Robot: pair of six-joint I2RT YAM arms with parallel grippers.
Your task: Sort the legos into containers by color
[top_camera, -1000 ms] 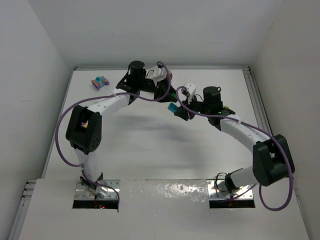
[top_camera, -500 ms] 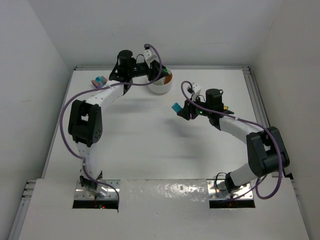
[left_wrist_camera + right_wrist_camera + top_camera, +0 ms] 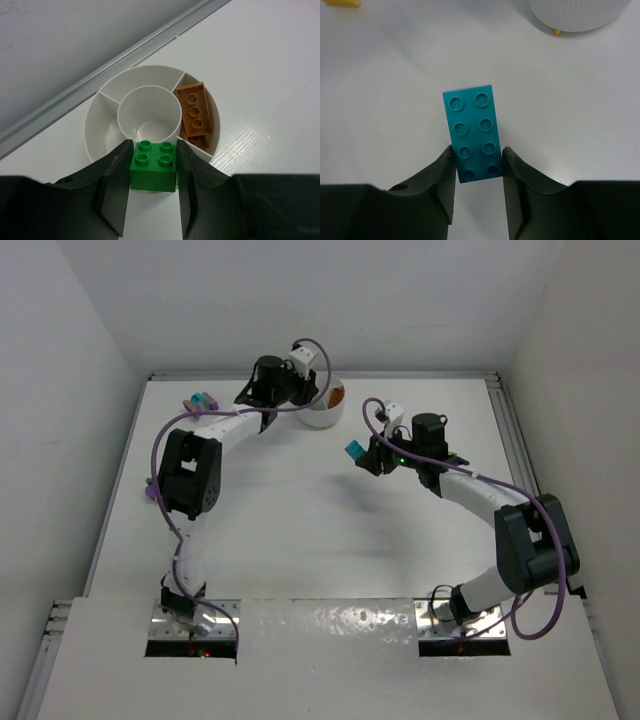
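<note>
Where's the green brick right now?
In the left wrist view, the green brick is pinched in the left gripper at the near rim of the white dish.

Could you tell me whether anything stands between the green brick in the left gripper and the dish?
Nothing visible does. The green brick in the left gripper hangs at the near rim of the dish; orange bricks occupy only one side section, and the central well is bare.

Top view: the left arm (image 3: 275, 380) covers much of the dish (image 3: 328, 412), and the bricks (image 3: 200, 401) at upper left are too small to count. Right wrist view: the top edge cuts off the dish, upper right, and a yellow brick (image 3: 342, 2), upper left. Left wrist view: a green brick (image 3: 153, 166) hides the dish's near rim.
</note>
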